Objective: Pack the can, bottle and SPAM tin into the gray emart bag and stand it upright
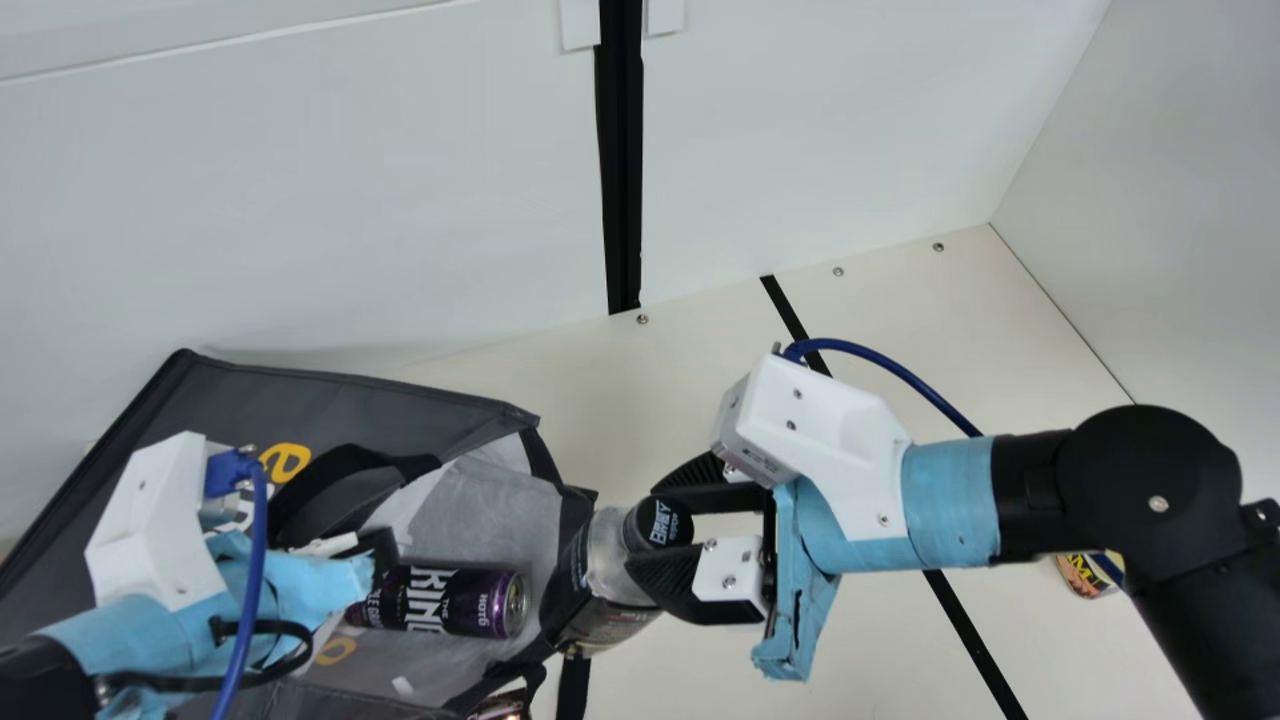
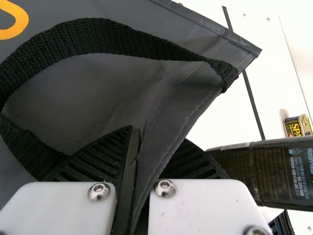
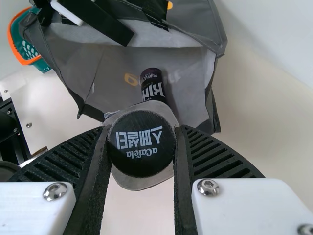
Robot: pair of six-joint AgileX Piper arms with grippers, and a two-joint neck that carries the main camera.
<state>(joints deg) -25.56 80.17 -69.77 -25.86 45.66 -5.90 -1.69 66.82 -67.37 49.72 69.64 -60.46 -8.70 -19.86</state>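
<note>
Cream table (image 1: 690,400), white wall panels (image 1: 400,200) behind: bottle (image 1: 612,560) at the mouth of the gray emart bag (image 1: 400,397).
Bottle: round black cap with pale lettering, clear smooth shoulder, dark printed body; the right gripper (image 1: 648,532) grips the cap, ribbed fingers parted by its width. Bag: gray fabric, black webbing handles, pale lining; its open interior contains the purple cylindrical can (image 1: 455,602), lying on its side. The left gripper (image 1: 378,555) pinches a bag edge, fingers nearly together. SPAM tin (image 2: 297,126): on the table, well apart from the bag. Basket (image 3: 24,45): teal, perforated, orange-rimmed, beside the bag.
</note>
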